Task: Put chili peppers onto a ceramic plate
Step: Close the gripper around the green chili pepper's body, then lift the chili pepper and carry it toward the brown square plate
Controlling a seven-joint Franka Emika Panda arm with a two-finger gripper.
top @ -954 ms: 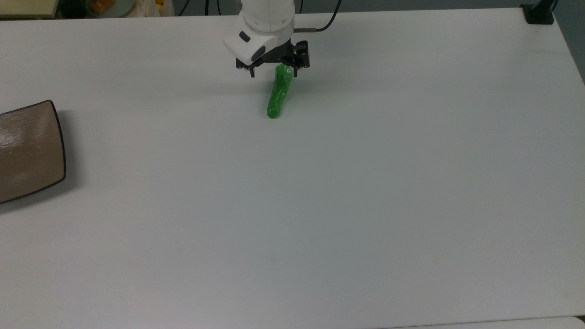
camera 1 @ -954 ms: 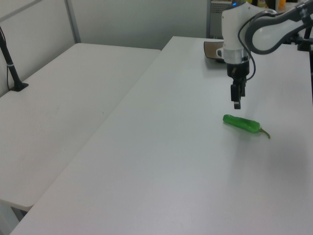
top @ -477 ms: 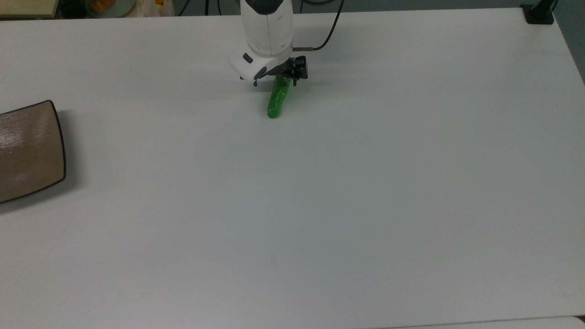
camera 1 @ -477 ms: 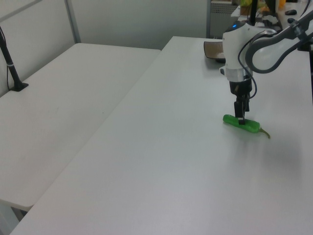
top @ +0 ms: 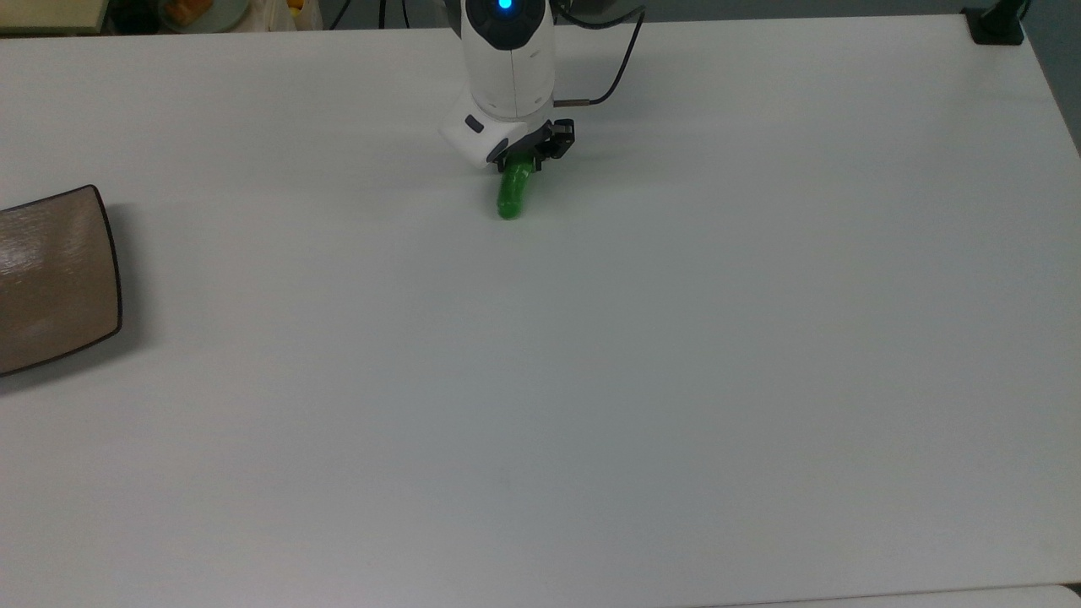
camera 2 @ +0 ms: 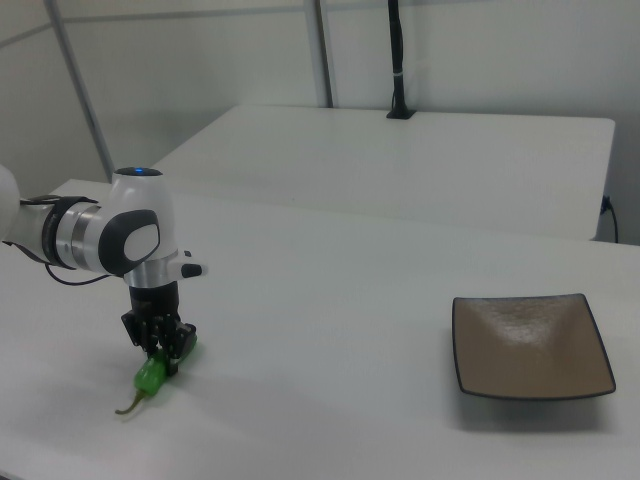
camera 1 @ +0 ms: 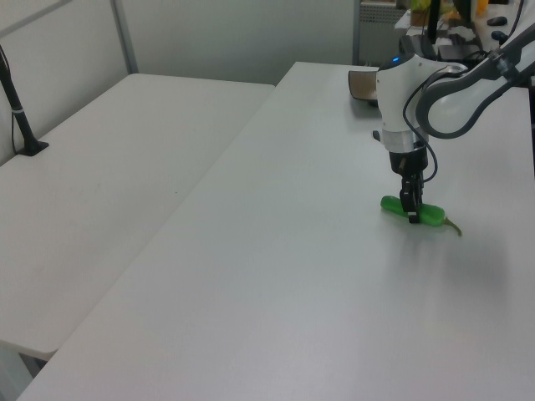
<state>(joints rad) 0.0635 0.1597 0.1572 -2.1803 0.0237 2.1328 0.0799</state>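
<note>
White table (top: 591, 380), top view: gripper (top: 525, 162), lowered since a second ago, straddling green chili pepper (top: 512, 196) upper centre; ceramic plate (top: 51, 279) far left. Left view: down at pepper (camera 1: 430, 215). Right view: fingers flanking pepper (camera 2: 150, 377) lower left, closure impossible to tell; grasp seemingly imminent.

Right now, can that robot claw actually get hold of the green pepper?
Probably yes. The gripper is down at the chili pepper, which lies flat on the bare white table, and nothing stands around it to block the way.
</note>
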